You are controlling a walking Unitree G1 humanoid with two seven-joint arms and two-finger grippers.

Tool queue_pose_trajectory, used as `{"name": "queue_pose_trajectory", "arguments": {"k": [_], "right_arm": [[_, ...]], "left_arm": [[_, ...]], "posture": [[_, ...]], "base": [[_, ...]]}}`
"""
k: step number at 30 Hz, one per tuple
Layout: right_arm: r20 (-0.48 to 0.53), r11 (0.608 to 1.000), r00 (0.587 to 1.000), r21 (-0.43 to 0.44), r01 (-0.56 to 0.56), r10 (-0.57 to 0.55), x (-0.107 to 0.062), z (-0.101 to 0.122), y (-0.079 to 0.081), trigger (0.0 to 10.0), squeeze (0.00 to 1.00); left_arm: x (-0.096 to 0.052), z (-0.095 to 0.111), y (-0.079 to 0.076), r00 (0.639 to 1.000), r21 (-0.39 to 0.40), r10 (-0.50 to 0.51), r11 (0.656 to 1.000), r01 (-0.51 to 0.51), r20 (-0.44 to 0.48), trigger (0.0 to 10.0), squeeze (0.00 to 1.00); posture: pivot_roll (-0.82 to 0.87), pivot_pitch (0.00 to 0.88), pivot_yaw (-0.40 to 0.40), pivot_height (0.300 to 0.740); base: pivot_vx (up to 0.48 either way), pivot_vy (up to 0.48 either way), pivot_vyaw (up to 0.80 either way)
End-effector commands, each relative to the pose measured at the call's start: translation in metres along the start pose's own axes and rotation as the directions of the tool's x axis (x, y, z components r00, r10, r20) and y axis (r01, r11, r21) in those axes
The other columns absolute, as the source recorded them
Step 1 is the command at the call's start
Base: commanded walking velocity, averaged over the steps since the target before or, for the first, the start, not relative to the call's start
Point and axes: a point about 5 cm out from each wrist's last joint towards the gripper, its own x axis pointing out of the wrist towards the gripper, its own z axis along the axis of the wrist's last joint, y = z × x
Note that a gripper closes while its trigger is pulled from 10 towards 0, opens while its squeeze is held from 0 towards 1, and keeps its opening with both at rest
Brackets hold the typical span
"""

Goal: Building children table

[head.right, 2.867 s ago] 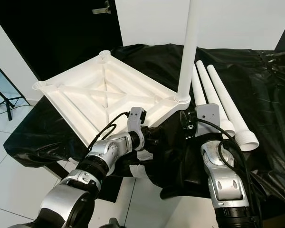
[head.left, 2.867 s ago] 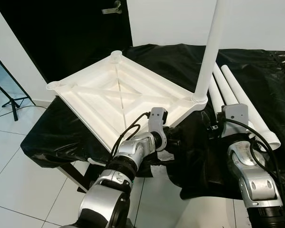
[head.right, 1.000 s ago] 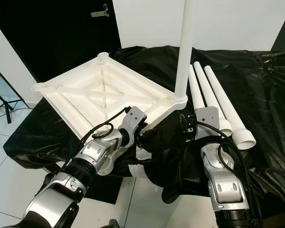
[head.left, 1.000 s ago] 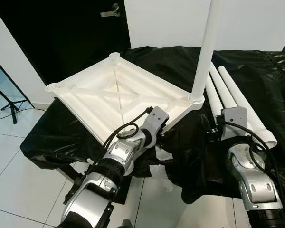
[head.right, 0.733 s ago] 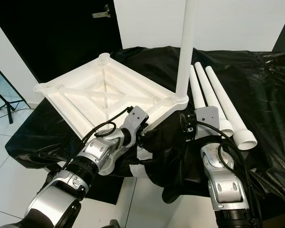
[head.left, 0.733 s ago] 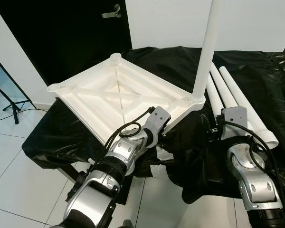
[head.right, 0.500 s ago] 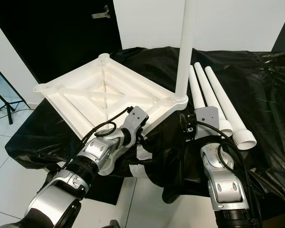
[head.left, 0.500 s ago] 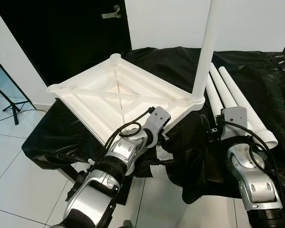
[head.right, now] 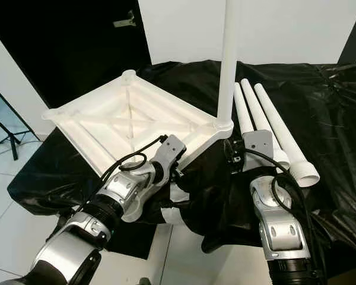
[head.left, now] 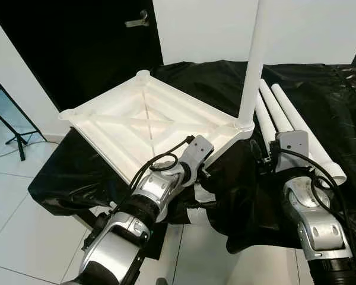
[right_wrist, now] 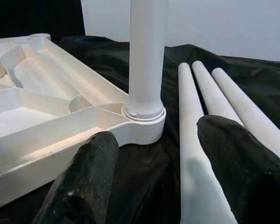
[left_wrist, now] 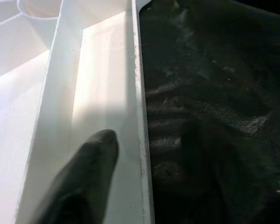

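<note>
The white table top (head.left: 148, 122) lies upside down on the black cloth (head.left: 320, 107), and 1 white leg (head.left: 252, 65) already stands straight up in the corner socket (head.left: 244, 125) nearest the right arm. The other 3 legs (head.left: 285, 119) lie side by side on the cloth, just beside that corner. The tall leg could tip or pop out of its socket if the top gets bumped or pulled, because the top sticks out past the near edge of the cloth-covered stand. The cloth is shiny and loose, so I think the top could slide on it too. The loose legs are round and could roll if nudged. The left gripper (left_wrist: 144, 186) is at the near rim of the table top; 1 finger (left_wrist: 84, 177) lies on the white rim inside, and the other looks to be on the dark side outside, so it seems to be open around the rim, though that dark part is hard to see. The right gripper (right_wrist: 158, 182) is spread wide and holds nothing. It points at the standing leg's foot, with the nearest lying leg just between its fingers (right_wrist: 84, 182).
</note>
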Motion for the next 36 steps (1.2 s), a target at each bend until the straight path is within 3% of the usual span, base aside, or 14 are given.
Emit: {"name": "queue_pose_trajectory", "arguments": {"k": [1,6,7,8,13,14,20,22,25,26,29,33,35,36], "right_arm": [[-0.005,1.0,1.0,-0.001,-0.013,0.013,0.002,-0.001,0.003,10.0,0.0],[-0.006,1.0,1.0,0.0,-0.006,0.006,0.001,-0.001,0.003,10.0,0.0],[-0.006,1.0,1.0,0.0,-0.005,0.005,0.001,-0.001,0.003,10.0,0.0],[-0.007,1.0,1.0,0.001,-0.005,0.005,0.0,-0.001,0.004,10.0,0.0],[-0.011,1.0,1.0,0.001,-0.002,0.002,-0.001,-0.002,0.004,10.0,0.0],[-0.015,1.0,1.0,0.002,0.002,-0.002,-0.001,-0.003,0.003,10.0,0.0],[-0.03,1.0,1.0,0.001,0.007,-0.007,-0.003,-0.006,0.002,10.0,0.0],[-0.047,1.0,0.999,0.0,0.004,-0.004,-0.004,-0.009,0.003,10.0,0.0],[-0.058,1.0,0.998,-0.002,0.001,-0.001,-0.004,-0.011,0.004,10.0,0.0],[-0.083,1.0,0.997,-0.003,0.003,-0.004,-0.005,-0.015,0.004,10.0,0.0],[-0.132,1.0,0.991,0.011,0.003,-0.001,-0.007,-0.024,0.005,10.0,0.0],[-0.138,1.0,0.99,0.015,0.0,0.002,-0.008,-0.025,0.005,10.0,0.0],[-0.144,1.0,0.99,0.014,-0.002,0.005,-0.007,-0.027,0.005,10.0,0.0],[-0.148,1.0,0.989,0.012,-0.002,0.004,-0.006,-0.028,0.003,10.0,0.0]], "left_arm": [[0.0,-0.049,-0.013,0.975,-0.122,-0.126,0.987,0.104,-0.184,0.0,0.0],[0.015,-0.031,-0.027,0.98,-0.159,-0.146,0.98,0.123,-0.138,0.6,0.0],[0.017,-0.028,-0.028,0.982,-0.17,-0.139,0.979,0.116,-0.129,1.4,0.0],[0.02,-0.023,-0.029,0.985,-0.186,-0.13,0.977,0.107,-0.116,3.5,0.0],[0.025,-0.015,-0.033,0.988,-0.236,-0.127,0.966,0.104,-0.084,3.6,0.0],[0.028,-0.01,-0.037,0.989,-0.274,-0.131,0.955,0.109,-0.063,2.1,0.0],[0.033,0.002,-0.044,0.993,-0.402,-0.121,0.908,0.115,0.011,2.1,0.0],[0.035,0.013,-0.047,0.991,-0.507,-0.11,0.852,0.135,0.079,2.3,0.0],[0.036,0.017,-0.048,0.989,-0.524,-0.102,0.84,0.143,0.106,2.5,0.0],[0.036,0.022,-0.045,0.987,-0.531,-0.073,0.836,0.14,0.145,9.3,0.0],[0.033,0.031,-0.038,0.972,-0.518,-0.027,0.842,0.148,0.234,10.0,0.0],[0.031,0.033,-0.037,0.965,-0.511,-0.038,0.843,0.17,0.259,10.0,0.0],[0.026,0.039,-0.036,0.945,-0.475,-0.067,0.852,0.222,0.321,10.0,0.0],[0.015,0.049,-0.033,0.901,-0.421,-0.132,0.85,0.317,0.413,10.0,0.0]], "posture": [[0.09,0.0,0.07,0.74],[0.09,0.0,0.076,0.74],[0.09,0.0,0.077,0.74],[0.08,0.0,0.08,0.74],[0.08,0.0,0.085,0.74],[0.07,0.0,0.087,0.74],[0.07,0.0,0.09,0.74],[0.07,0.0,0.09,0.74],[0.08,0.0,0.09,0.74],[0.07,0.0,0.091,0.74],[0.07,0.0,0.09,0.74],[0.07,0.0,0.09,0.74],[0.08,0.0,0.084,0.74],[0.09,0.0,0.078,0.74]], "base": [[0.0,0.0,0.0],[0.0,0.0,0.0],[0.0,0.0,0.0],[0.0,0.0,0.0],[0.0,0.0,0.0],[0.0,0.0,0.0],[0.0,0.0,0.0],[0.0,0.0,0.0],[0.0,0.0,0.0],[0.0,0.0,0.0],[0.0,0.0,0.0],[0.0,0.0,0.0],[0.0,0.0,0.0],[0.0,0.0,0.0]]}}
